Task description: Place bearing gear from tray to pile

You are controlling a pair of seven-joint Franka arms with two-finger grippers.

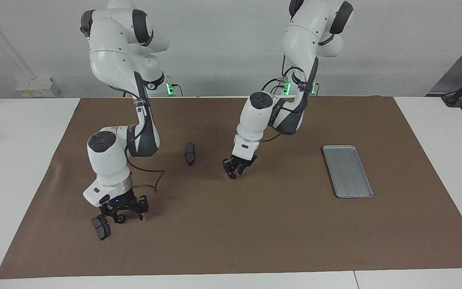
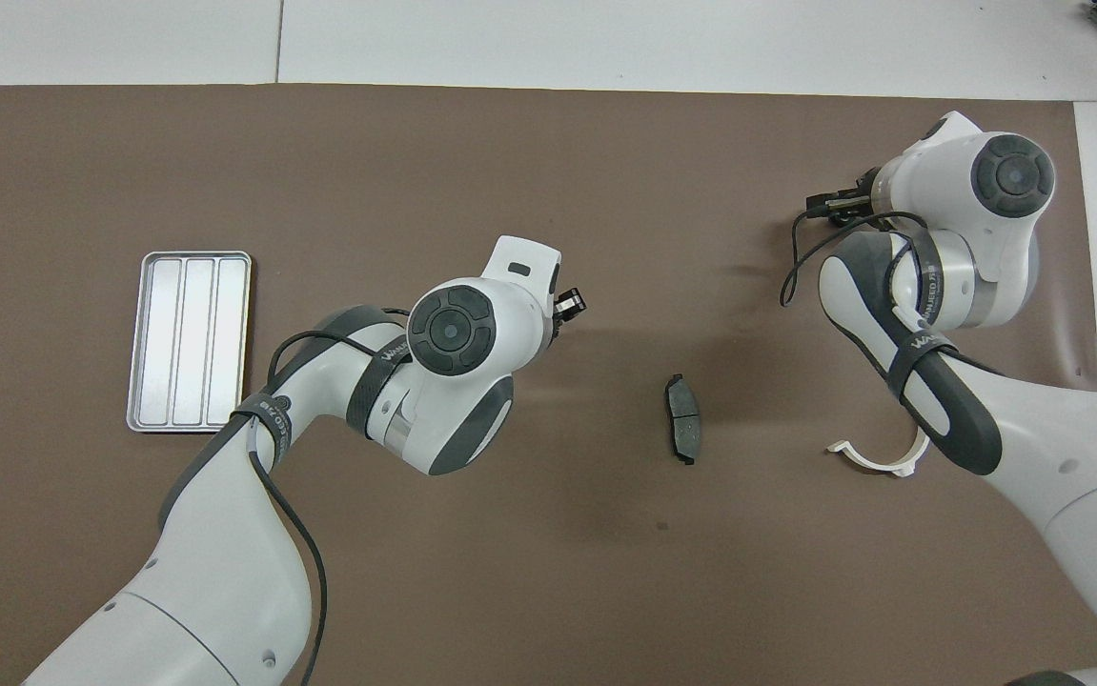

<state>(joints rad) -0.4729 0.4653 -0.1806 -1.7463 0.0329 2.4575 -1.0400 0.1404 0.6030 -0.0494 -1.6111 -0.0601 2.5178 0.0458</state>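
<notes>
The small dark ring-shaped bearing gear (image 1: pixel 119 218) sits low at the mat between the spread fingers of my right gripper (image 1: pixel 124 212), which is open. It lies beside a dark brake pad (image 1: pixel 101 228) of the pile, toward the right arm's end. In the overhead view only the tips of the right gripper (image 2: pixel 829 202) show and the gear is hidden. The silver tray (image 1: pixel 347 171) (image 2: pixel 188 340) lies bare toward the left arm's end. My left gripper (image 1: pixel 233 170) (image 2: pixel 569 305) hangs over the mat's middle, holding nothing that shows.
A second brake pad (image 1: pixel 190 153) (image 2: pixel 682 431) lies mid-mat nearer the robots. A white half-ring bracket (image 2: pixel 877 457) lies partly under the right arm. The brown mat (image 1: pixel 255 233) covers most of the white table.
</notes>
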